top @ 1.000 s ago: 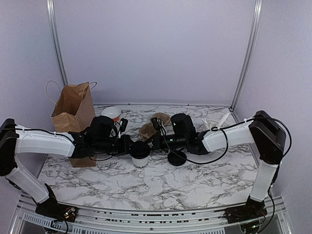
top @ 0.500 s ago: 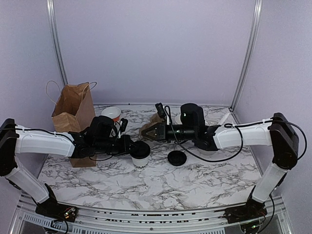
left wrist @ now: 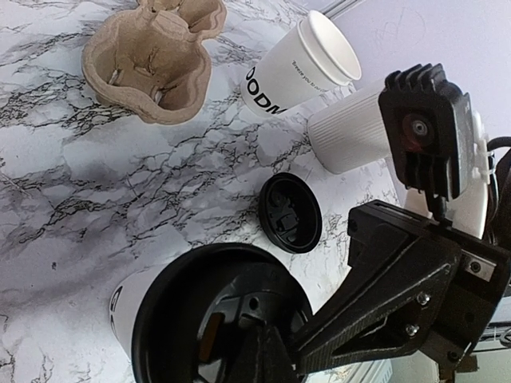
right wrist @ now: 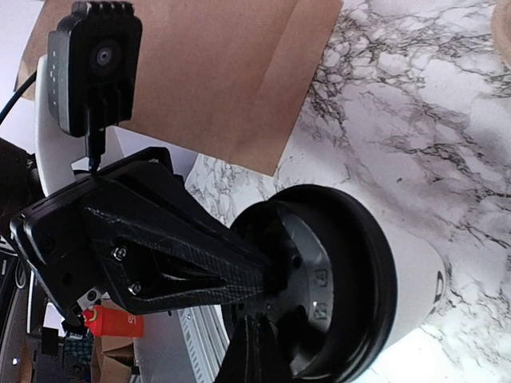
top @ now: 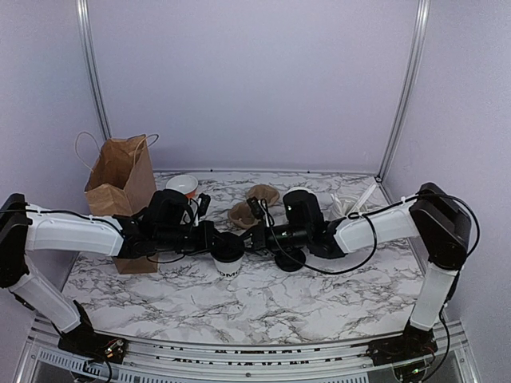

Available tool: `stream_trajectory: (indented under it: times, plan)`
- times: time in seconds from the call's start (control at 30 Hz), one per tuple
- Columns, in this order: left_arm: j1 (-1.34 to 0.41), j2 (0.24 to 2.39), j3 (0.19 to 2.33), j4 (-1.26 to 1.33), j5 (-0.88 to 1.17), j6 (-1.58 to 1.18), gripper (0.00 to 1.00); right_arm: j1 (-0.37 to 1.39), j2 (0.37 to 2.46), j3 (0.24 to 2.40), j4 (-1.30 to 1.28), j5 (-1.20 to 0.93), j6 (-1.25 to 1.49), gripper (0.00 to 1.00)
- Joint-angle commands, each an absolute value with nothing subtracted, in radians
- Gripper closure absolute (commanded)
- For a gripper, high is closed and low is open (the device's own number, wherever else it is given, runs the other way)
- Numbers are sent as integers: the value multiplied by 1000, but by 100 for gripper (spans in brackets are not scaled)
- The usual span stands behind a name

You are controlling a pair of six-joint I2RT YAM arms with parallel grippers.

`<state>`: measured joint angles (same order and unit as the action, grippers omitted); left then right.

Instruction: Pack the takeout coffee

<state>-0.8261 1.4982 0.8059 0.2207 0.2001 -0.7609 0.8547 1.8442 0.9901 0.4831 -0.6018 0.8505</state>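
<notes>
The takeout coffee cup [top: 230, 266], white with black lettering, stands mid-table with its black lid [top: 228, 246] on top. My left gripper [top: 216, 239] is shut, its tips resting on the lid's left side. My right gripper [top: 246, 239] is shut too and meets the lid from the right. In the left wrist view my shut left gripper [left wrist: 263, 331] sits in the lid's [left wrist: 184, 303] recess, with the right gripper's fingers [left wrist: 383, 295] coming in beside it. The right wrist view shows the right gripper [right wrist: 250, 323] on the lid [right wrist: 359, 271] and the left fingers [right wrist: 160, 255] opposite.
A second black lid [top: 289, 259] lies just right of the cup. A brown paper bag [top: 120, 185] stands open at the back left. Brown cup carriers [top: 254, 203], a red-lined cup [top: 183, 185] and standing white cups [left wrist: 299, 68] are behind.
Half a second ago the right gripper had lifted back toward the carriers; it has come back down onto the lid. The left arm and the cup have not moved.
</notes>
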Motion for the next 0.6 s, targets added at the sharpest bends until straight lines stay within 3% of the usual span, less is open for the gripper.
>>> stream_trajectory:
  times: [0.0,0.23,0.57]
  plan:
    - [-828,1515,805,130,193,-746,100,857,1777,1048,307,-545,781,100]
    - [-828,1502,809,130,189,-740,100,857,1708,1109,319,-524,734,97]
    - [-828,1507,820,98,190,-736,100,857,1927,1069,269,-559,788,100]
